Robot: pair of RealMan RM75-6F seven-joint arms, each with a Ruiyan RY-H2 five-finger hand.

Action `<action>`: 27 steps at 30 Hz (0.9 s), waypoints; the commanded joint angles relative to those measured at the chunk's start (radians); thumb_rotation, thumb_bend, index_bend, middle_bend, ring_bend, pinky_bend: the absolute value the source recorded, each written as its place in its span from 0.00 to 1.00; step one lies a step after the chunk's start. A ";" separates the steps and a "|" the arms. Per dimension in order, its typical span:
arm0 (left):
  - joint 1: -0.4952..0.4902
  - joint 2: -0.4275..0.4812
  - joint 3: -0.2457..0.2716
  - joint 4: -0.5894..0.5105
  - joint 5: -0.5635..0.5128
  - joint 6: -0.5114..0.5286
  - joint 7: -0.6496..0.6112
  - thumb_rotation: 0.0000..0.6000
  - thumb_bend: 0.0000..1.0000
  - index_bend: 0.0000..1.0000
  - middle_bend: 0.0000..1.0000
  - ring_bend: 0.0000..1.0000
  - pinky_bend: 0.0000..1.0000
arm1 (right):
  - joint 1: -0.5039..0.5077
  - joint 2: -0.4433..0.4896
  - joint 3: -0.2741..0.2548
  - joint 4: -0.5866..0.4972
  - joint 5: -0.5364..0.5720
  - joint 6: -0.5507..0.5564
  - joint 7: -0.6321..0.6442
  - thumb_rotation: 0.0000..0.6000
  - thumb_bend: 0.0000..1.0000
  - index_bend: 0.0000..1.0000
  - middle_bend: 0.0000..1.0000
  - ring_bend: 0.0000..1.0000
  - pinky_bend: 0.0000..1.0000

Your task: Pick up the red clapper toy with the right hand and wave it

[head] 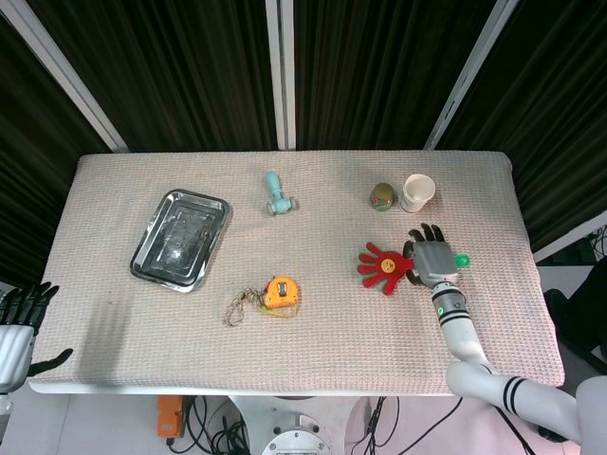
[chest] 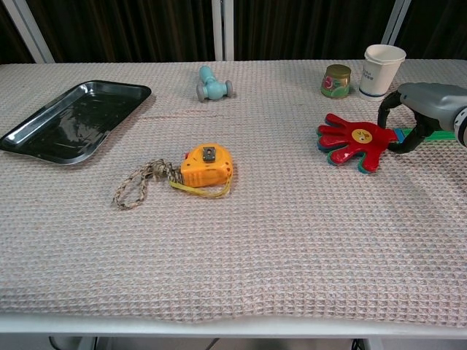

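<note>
Right hand (head: 434,260): grasping red clapper toy (head: 384,266) handle near table (head: 493,303) right edge; handle mostly hidden.

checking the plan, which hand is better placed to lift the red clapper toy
Right. The right hand is already curled around the green handle of the red hand-shaped clapper toy, while the left hand hangs off the table's near left corner.

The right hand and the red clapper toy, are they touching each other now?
Touching. In the chest view, the right hand has its fingers curled around the green handle of the red clapper toy, with no gap visible.
</note>
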State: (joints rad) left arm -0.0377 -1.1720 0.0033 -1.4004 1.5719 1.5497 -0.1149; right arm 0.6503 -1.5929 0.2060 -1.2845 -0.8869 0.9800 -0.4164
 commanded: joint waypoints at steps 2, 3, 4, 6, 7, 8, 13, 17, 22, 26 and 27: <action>0.001 -0.002 0.001 0.002 -0.001 -0.001 -0.002 1.00 0.11 0.09 0.04 0.00 0.00 | -0.015 -0.007 0.004 0.002 -0.039 0.015 0.056 1.00 0.34 0.70 0.37 0.09 0.05; 0.001 -0.003 0.001 0.002 -0.001 0.000 -0.003 1.00 0.11 0.09 0.04 0.00 0.00 | -0.019 -0.009 0.005 0.003 -0.053 0.022 0.073 1.00 0.35 0.71 0.39 0.11 0.08; 0.001 -0.003 0.001 0.003 -0.001 0.000 -0.004 1.00 0.11 0.09 0.04 0.00 0.00 | -0.023 -0.010 0.005 0.004 -0.069 0.030 0.092 1.00 0.35 0.72 0.40 0.12 0.11; 0.001 -0.003 0.001 0.003 0.000 0.001 -0.006 1.00 0.11 0.09 0.04 0.00 0.00 | -0.035 -0.015 0.004 0.009 -0.110 0.052 0.138 1.00 0.36 0.73 0.41 0.16 0.17; 0.001 -0.003 0.001 0.003 0.000 0.002 -0.007 1.00 0.11 0.09 0.04 0.00 0.00 | -0.040 -0.018 0.004 0.012 -0.125 0.061 0.159 1.00 0.36 0.74 0.43 0.18 0.20; 0.001 -0.003 0.001 0.003 0.001 0.002 -0.007 1.00 0.11 0.09 0.04 0.00 0.00 | -0.046 -0.021 0.004 0.015 -0.143 0.069 0.186 1.00 0.37 0.74 0.44 0.20 0.24; 0.002 -0.003 0.002 0.003 0.002 0.003 -0.009 1.00 0.11 0.09 0.04 0.00 0.00 | -0.066 -0.034 0.003 0.037 -0.219 0.106 0.284 1.00 0.37 0.77 0.50 0.28 0.38; 0.002 -0.002 0.003 -0.001 0.001 0.001 -0.008 1.00 0.11 0.09 0.04 0.00 0.00 | -0.080 -0.048 0.001 0.066 -0.269 0.136 0.349 1.00 0.37 0.80 0.55 0.37 0.51; 0.002 0.001 0.006 -0.008 0.002 -0.004 -0.006 1.00 0.11 0.09 0.04 0.00 0.00 | -0.089 -0.060 -0.002 0.101 -0.303 0.145 0.401 1.00 0.39 0.83 0.64 0.53 0.72; 0.002 0.004 0.006 -0.014 0.002 -0.004 -0.003 1.00 0.11 0.09 0.04 0.00 0.00 | -0.098 -0.066 -0.001 0.114 -0.335 0.161 0.452 1.00 0.41 0.86 0.68 0.62 0.83; 0.002 0.004 0.006 -0.015 0.001 -0.004 -0.002 1.00 0.11 0.09 0.04 0.00 0.00 | -0.100 -0.067 -0.001 0.113 -0.343 0.167 0.465 1.00 0.42 0.87 0.69 0.64 0.84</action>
State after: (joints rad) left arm -0.0357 -1.1682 0.0094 -1.4155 1.5732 1.5453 -0.1174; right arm 0.5559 -1.6566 0.2047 -1.1748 -1.2143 1.1358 0.0278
